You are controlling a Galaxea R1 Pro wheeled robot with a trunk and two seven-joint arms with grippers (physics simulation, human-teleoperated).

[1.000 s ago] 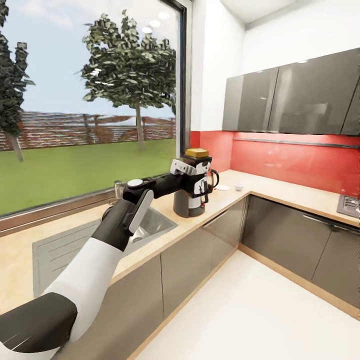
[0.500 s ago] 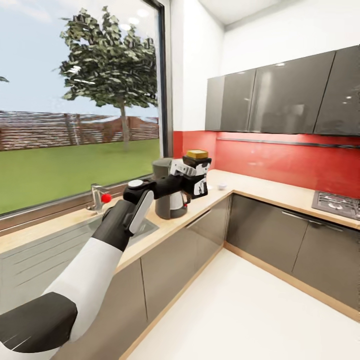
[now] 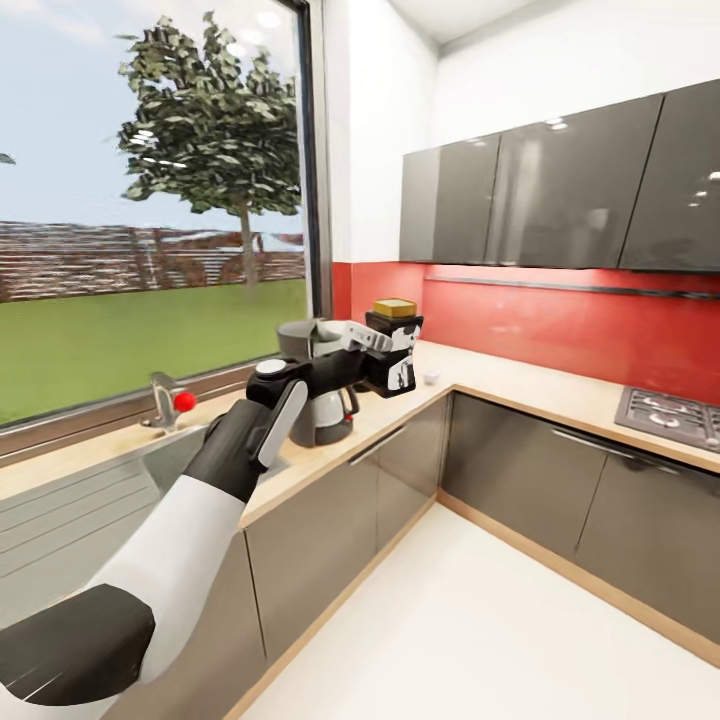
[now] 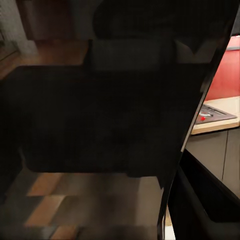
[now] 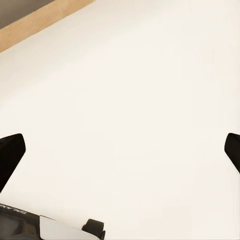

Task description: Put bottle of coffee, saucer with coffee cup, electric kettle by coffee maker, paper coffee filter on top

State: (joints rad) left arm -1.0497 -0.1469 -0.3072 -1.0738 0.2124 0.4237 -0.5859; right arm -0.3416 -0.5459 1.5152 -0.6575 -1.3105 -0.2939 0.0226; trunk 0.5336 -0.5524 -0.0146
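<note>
Left pincer (image 3: pixel 392 352) pinching the bottle of coffee (image 3: pixel 394 340), held upright in the air above the surface's front edge, arm stretched forward from the lower left of the head view. Bottle is dark with a yellow-tan lid, pincer fingers (image 3: pixel 403 372) clamped on its lower body. In the left wrist view the bottle (image 4: pixel 100 115) sits right against the lens as a dark mass; a bit of red wall and the hob (image 4: pixel 212 114) show past its edge.

Right pincer (image 5: pixel 120 145): two dark fingertips (image 5: pixel 11 155) far apart at the frame's sides, spread wide, nothing between them, pointing at the pale floor (image 5: pixel 130 100).

Just behind and left of the held bottle, coffee maker (image 3: pixel 312 385) stands on the wooden surface (image 3: pixel 500 375), grey body with glass jug. Further along the surface, near the corner, a small white cup (image 3: pixel 431 377), too small to tell more. Sink (image 3: pixel 90 490) with tap (image 3: pixel 165 398) under the window, left of the coffee maker. Dark wall cabinets (image 3: pixel 560 190) above the red backsplash (image 3: pixel 560 325); hob (image 3: pixel 668 412) on the surface at right.
</note>
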